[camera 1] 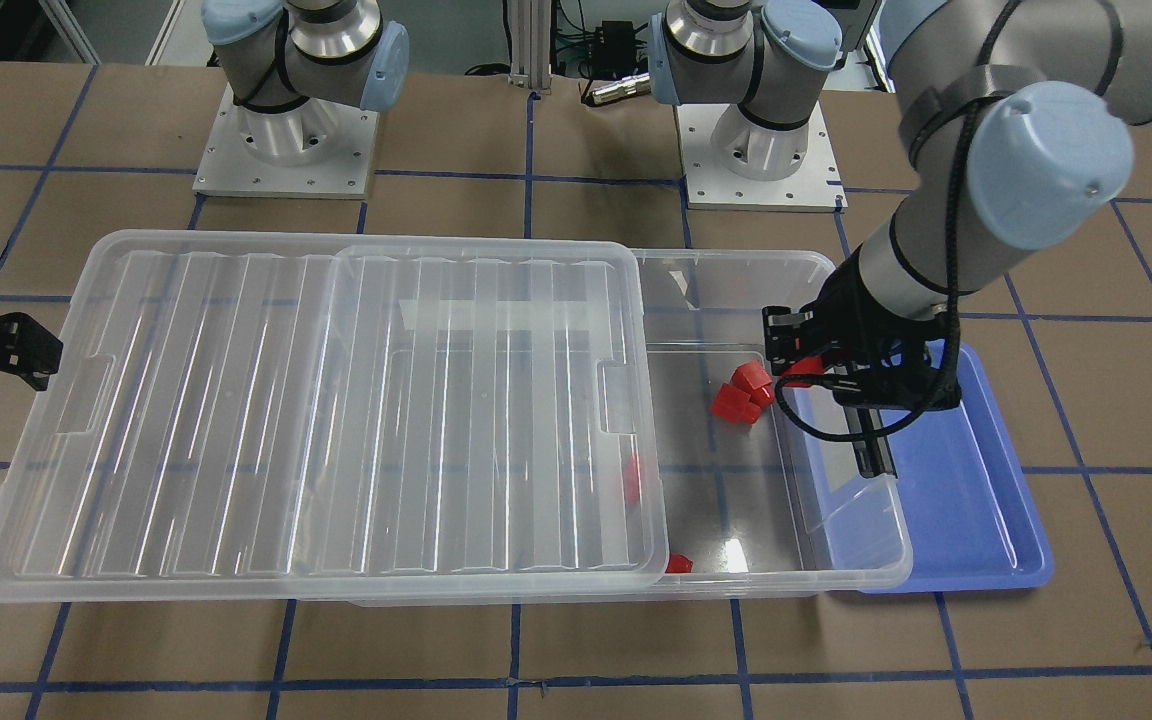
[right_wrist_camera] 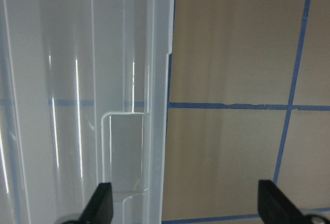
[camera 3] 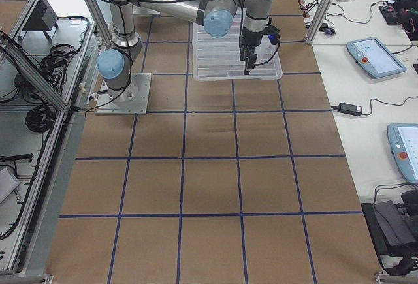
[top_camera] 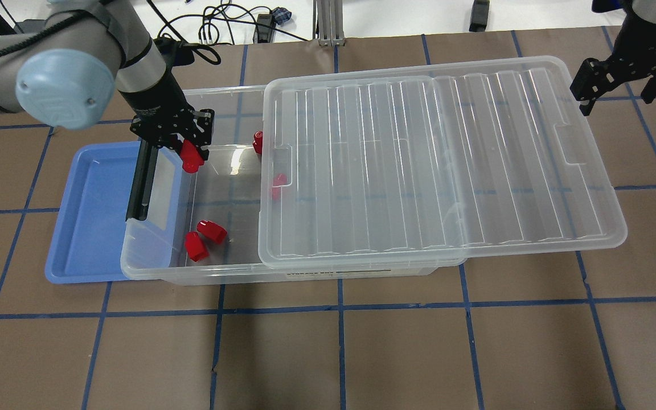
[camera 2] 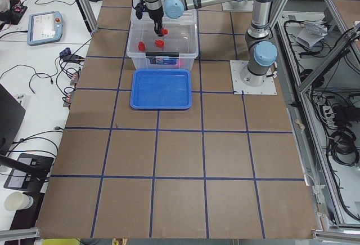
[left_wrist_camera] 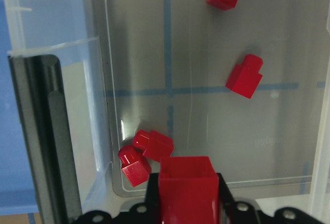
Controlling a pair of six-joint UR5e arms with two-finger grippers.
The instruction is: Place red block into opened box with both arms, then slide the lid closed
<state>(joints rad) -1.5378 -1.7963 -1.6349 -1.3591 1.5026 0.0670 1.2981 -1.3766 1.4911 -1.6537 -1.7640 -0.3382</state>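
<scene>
My left gripper (top_camera: 191, 152) is shut on a red block (left_wrist_camera: 186, 183) and hangs over the uncovered end of the clear box (top_camera: 305, 274). Several other red blocks (top_camera: 212, 230) lie on the box floor, two of them by the lid's edge. The ribbed translucent lid (top_camera: 419, 165) covers most of the box and juts out past its far end. My right gripper (right_wrist_camera: 188, 206) stands open at that far short end. One finger is over the lid's recess (right_wrist_camera: 122, 152) and the other over the table. I cannot tell whether it touches the lid.
A shallow blue tray (top_camera: 91, 222) lies beside the box's open end, partly under the black latch bar (top_camera: 139, 185). Brown table with blue tape lines surrounds the box. A person's hand shows at a side desk in the exterior right view.
</scene>
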